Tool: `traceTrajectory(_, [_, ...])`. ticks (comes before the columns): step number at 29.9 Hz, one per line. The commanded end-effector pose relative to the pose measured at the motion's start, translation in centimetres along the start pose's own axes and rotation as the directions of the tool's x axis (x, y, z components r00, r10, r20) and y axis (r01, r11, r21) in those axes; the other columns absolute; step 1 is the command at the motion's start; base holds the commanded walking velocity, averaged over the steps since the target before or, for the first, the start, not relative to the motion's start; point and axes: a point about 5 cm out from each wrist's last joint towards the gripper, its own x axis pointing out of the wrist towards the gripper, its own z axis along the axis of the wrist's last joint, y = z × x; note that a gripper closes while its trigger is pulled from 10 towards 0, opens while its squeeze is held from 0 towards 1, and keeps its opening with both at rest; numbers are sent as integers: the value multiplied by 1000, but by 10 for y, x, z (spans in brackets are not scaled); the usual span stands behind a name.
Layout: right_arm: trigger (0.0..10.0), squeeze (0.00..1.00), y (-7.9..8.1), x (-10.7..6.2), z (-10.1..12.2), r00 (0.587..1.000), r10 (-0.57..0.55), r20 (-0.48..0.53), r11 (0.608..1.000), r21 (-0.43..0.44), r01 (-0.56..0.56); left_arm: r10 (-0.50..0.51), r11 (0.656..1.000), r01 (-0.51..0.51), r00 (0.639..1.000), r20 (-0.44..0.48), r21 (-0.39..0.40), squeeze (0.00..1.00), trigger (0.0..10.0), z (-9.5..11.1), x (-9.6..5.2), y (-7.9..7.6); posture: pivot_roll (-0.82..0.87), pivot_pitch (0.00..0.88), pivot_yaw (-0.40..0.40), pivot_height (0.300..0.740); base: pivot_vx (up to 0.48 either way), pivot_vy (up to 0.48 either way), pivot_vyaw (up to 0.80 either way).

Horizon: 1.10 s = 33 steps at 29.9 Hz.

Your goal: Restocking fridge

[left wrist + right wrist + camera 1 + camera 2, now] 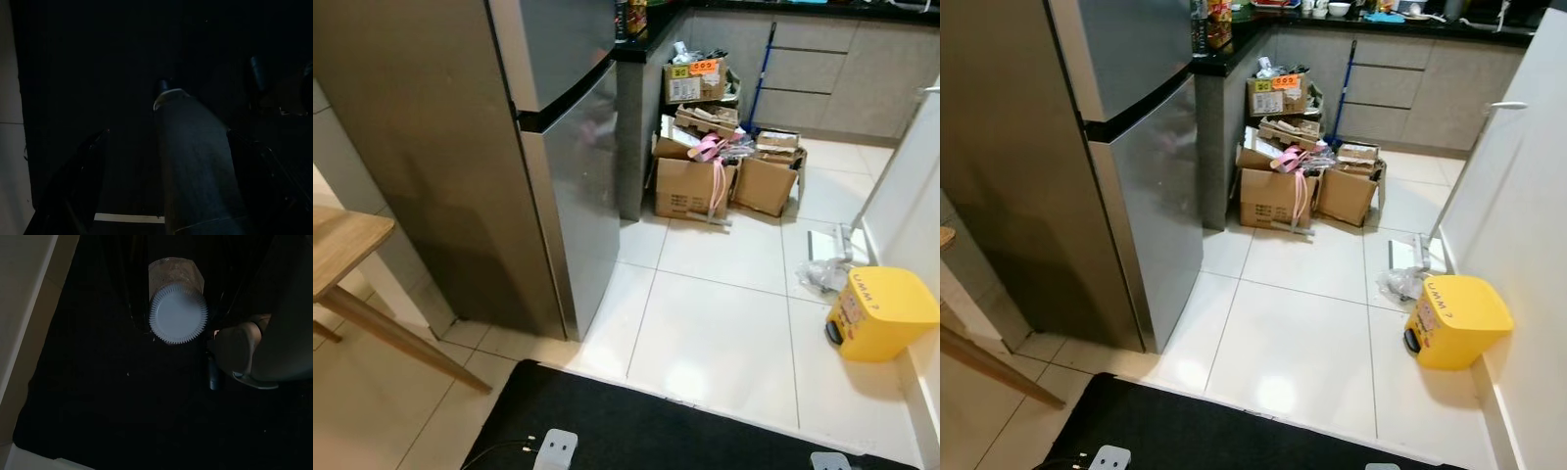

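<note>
A bottle with a ribbed white cap (178, 316) is clamped in the right claw (177, 328), seen cap-first in the right wrist view, hanging over a black mat (636, 421) at the robot's feet. The left claw (166, 161) hangs in deep shade with its two dark fingers apart, and a dim grey shape shows between them; what that shape is cannot be told. Ahead and to the left stands the steel fridge (499, 147), both of its doors shut. Beyond it, a heap of cardboard boxes (715, 166) sits against the dark tabletop (646, 44) and grey cabinets, with a blue-handled broom (762, 73) leaning nearby. A yellow bin (879, 313) rests on the pale tiled floor (715, 323) by the right wall, and a corner of a wooden table (347, 245) juts in at left. By this showing, restocking has hardly begun: the bottle is in hand, but the fridge has yet to be reached, opened and loaded.
</note>
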Motion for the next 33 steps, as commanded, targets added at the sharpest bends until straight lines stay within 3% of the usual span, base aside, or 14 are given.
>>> traceTrajectory(1, [10000, 0, 0, 0, 1, 1000, 1, 4, 1000, -6, -1, 11, 1000, -11, 1000, -14, 11, 0, 10000, -2, -1, 4, -63, 0, -22, 740, 292, 0, 0])
traceTrajectory(33, [10000, 0, 3, 0, 1, 1000, 22, 9, 1000, 12, -22, 11, 1000, -11, 1000, -19, 22, 0, 10000, -5, -1, 6, -63, 0, -16, 740, 344, 0, 0])
